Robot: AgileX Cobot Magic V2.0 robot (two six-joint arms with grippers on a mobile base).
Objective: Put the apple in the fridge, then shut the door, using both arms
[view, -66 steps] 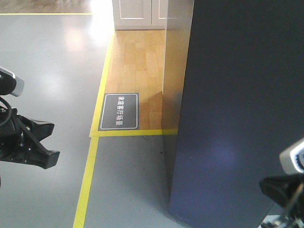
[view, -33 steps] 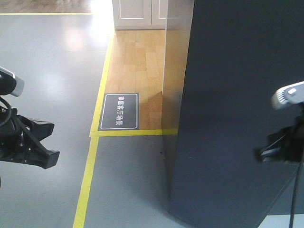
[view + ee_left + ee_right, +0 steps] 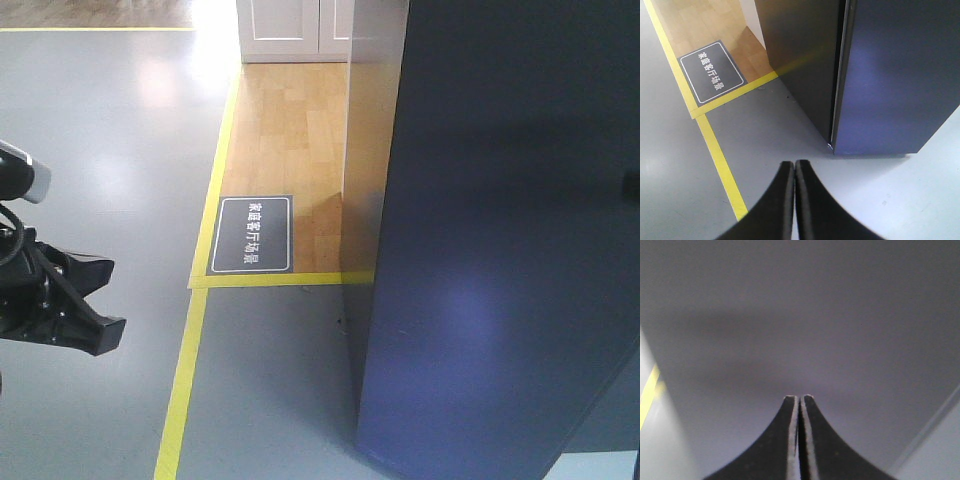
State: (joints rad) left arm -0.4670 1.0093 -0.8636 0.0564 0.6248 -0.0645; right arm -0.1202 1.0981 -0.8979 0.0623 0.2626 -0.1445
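The right arm has left the front view; its end effector (image 3: 799,399) (pressed together, empty) faces the tall dark grey fridge door (image 3: 500,240), nearly closed. Left end effector (image 3: 794,164) likewise pressed together.

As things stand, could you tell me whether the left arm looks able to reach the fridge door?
Probably yes: the left gripper points at the door over bare grey floor, nothing between, fingers shut.
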